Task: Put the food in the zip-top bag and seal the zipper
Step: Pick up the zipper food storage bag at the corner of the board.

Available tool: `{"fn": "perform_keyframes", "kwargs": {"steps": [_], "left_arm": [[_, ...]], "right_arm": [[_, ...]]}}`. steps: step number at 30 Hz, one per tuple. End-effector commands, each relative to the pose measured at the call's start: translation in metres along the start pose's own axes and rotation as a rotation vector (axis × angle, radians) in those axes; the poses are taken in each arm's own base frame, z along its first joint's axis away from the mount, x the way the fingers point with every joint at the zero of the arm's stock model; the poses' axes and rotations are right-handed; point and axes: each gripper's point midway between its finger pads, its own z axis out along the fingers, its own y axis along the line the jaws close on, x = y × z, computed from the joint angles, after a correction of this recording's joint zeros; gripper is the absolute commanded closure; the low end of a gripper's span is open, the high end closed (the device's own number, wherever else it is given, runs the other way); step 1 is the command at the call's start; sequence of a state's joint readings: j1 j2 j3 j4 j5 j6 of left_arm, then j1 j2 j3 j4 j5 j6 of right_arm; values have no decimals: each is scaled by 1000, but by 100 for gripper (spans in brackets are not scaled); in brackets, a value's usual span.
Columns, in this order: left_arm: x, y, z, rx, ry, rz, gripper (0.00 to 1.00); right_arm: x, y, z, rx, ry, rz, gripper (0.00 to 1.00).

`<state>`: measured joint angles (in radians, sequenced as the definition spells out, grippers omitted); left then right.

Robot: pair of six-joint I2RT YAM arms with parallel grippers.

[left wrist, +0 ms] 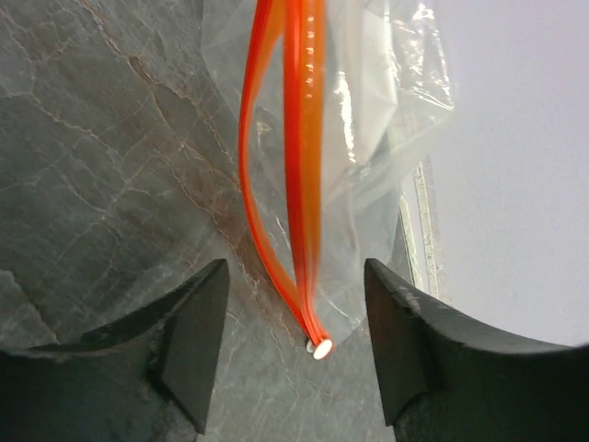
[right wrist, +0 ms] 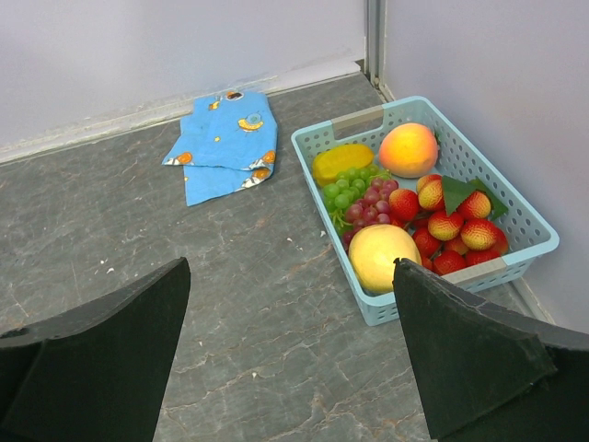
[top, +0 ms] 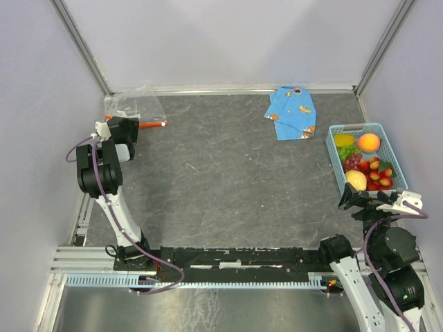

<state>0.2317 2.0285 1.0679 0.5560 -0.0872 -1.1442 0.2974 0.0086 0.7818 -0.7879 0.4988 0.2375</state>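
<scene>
no text, label, brand or number i can actually read. in my left wrist view the orange-red zipper (left wrist: 304,110) on the zip-top bag (left wrist: 386,101) has faint embossed marks, too small and blurred to read. blue cloth (right wrist: 225,143) shows small orange-yellow prints, pictures not letters.

Clear zip-top bag (left wrist: 377,129) with its orange-red zipper (left wrist: 302,138), seemingly parted, ends between the left gripper's (left wrist: 296,364) jaws; the food (right wrist: 409,216) lies heaped ahead-right of the right gripper's (right wrist: 290,364) jaws.
</scene>
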Motion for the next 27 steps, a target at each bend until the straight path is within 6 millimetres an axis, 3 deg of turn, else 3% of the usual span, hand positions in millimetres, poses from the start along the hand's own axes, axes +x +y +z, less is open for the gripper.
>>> {"fn": "perform_keyframes", "kwargs": {"steps": [1,8,14,20,27], "left_arm": [[-12,-35,16,122,-30,-64,40],[-16,-47,19,162,-44,14,69],[-16,-49,1,173,-32,70,95],[-16,-64,-30,191,7,93,97],[-2,-77,-67,211,108,53,97]], "right_arm": [[-9,-3,2,29,-15,-3,1],[-8,1,3,17,-13,-10,1],[-6,10,7,-25,5,-25,1],[-10,17,7,-60,-2,-11,1],[-18,12,5,-18,-6,33,1]]}}
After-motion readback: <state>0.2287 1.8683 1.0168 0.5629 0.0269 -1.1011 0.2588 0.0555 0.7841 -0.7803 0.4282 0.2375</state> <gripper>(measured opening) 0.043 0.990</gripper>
